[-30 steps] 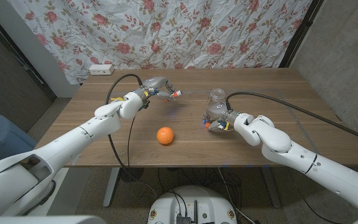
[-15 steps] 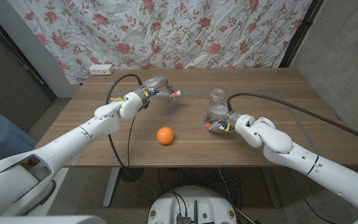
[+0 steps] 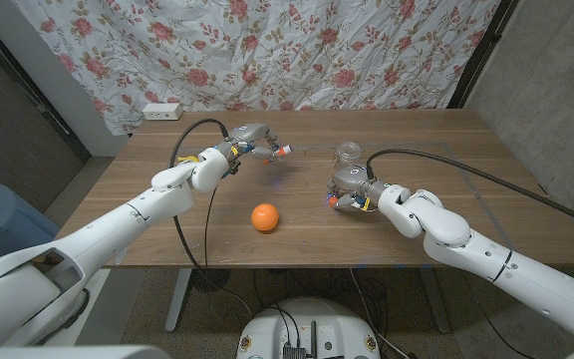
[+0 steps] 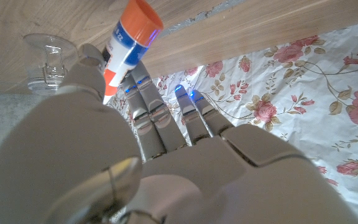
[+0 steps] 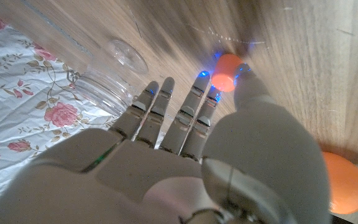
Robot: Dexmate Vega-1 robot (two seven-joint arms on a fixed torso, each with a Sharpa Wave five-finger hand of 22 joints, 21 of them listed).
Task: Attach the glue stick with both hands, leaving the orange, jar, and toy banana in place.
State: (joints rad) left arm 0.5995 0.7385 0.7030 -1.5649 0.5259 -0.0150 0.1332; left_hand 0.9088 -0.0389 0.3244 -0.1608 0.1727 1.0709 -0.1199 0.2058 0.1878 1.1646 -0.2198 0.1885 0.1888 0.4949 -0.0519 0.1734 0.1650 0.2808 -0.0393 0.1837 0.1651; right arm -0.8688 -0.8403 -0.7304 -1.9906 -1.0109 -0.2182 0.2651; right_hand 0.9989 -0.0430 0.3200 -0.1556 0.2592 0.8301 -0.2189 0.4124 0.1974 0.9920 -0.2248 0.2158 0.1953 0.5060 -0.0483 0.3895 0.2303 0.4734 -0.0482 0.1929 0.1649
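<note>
Your left hand (image 3: 250,139) pinches the glue stick (image 3: 277,152) above the far side of the bench (image 3: 486,189), its white end pointing toward the jar (image 3: 347,155); in the left wrist view the stick (image 4: 128,46) sits between thumb and fingers (image 4: 148,106). Your right hand (image 3: 352,189) holds the small orange cap (image 5: 227,71) at its fingertips, just in front of the clear jar (image 5: 107,71). The orange (image 3: 264,217) lies on the bench nearer you, between both arms, apart from either hand
</note>
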